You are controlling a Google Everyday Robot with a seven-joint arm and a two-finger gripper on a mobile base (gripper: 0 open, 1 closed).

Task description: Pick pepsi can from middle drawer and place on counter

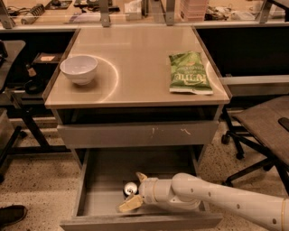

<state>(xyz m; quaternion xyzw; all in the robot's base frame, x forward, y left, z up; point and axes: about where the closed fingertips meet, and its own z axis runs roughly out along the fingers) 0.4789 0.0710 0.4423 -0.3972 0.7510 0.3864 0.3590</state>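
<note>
The middle drawer [104, 178] is pulled open at the bottom of the grey cabinet, showing its grey floor. The pepsi can [130, 188] stands upright on that floor near the front, its silver top facing me. My gripper [134, 189] reaches into the drawer from the right, with one tan finger [142, 177] behind the can and the other [128, 205] in front of it, open around it. The counter [135, 63] is the glossy tan top of the cabinet above.
A white bowl [79, 69] stands at the counter's left and a green chip bag [189, 78] lies at its right. A closed scuffed drawer front [135, 133] is above the open one. An office chair [266, 131] stands at the right, a cluttered workbench [135, 9] behind.
</note>
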